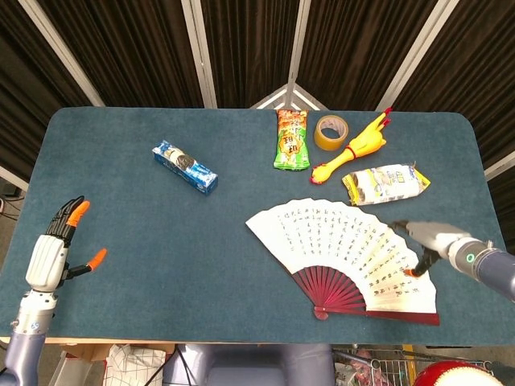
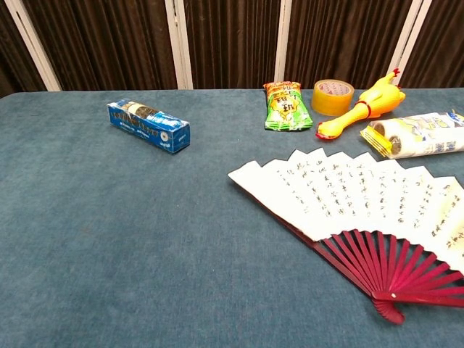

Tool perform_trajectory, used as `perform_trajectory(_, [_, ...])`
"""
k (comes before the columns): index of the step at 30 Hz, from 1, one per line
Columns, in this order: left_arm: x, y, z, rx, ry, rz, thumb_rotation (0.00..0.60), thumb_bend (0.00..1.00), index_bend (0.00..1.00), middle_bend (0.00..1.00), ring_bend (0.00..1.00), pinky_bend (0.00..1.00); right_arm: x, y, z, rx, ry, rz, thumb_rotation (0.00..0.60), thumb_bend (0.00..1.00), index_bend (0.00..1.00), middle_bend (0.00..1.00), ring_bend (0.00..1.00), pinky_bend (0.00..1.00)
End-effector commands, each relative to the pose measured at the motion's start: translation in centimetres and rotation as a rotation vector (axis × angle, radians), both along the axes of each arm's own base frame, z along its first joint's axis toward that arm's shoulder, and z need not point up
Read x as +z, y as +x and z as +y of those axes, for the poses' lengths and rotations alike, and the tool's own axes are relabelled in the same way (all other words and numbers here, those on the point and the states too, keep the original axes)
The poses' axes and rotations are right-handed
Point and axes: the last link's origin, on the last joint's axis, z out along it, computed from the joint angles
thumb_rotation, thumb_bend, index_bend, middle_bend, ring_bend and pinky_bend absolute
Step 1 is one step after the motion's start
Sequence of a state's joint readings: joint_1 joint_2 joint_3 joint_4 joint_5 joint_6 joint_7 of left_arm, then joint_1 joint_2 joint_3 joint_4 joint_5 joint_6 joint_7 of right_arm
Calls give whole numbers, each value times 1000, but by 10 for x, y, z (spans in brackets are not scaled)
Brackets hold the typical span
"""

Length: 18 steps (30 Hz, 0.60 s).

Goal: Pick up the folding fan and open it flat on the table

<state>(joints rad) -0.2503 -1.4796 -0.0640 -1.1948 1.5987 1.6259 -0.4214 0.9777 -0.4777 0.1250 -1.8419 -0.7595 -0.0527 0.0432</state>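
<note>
The folding fan (image 1: 346,241) lies spread flat on the blue table (image 1: 161,257), white leaf with script toward the back and red ribs (image 2: 384,264) toward the front edge. My right hand (image 1: 430,243) is at the fan's right end, with an orange fingertip hovering well above the paper. I see nothing gripped in it. It does not show in the chest view. My left hand (image 1: 55,249) hovers at the table's front left corner, fingers apart and holding nothing.
Behind the fan lie a white and yellow packet (image 1: 385,183), a yellow rubber chicken (image 1: 354,149), a tape roll (image 1: 331,133) and a green snack bag (image 1: 291,139). A blue box (image 1: 185,167) sits at the left centre.
</note>
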Motion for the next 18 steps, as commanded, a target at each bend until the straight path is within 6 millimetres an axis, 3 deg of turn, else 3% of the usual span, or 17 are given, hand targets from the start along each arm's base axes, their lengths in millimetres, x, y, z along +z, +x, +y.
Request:
perform_trajectory(1, [4, -2, -1, 11, 21, 18, 600, 380, 94, 0, 0, 95, 0, -6, 4, 301, -360, 1, 600, 341, 0, 0, 132, 11])
perform_trajectory(7, [22, -6, -18, 88, 99, 156, 600, 380, 107, 0, 0, 87, -21, -31, 63, 422, -667, -97, 600, 341, 0, 0, 132, 15])
perform_trajectory(12, [33, 0, -44, 208, 106, 276, 600, 380, 105, 0, 0, 86, -42, -57, 111, 437, -755, -108, 600, 341, 0, 0, 131, 15])
perform_trajectory(18, [42, 9, -62, 280, 82, 318, 600, 380, 98, 0, 0, 86, -54, -75, 142, 447, -827, -104, 600, 341, 0, 0, 132, 15])
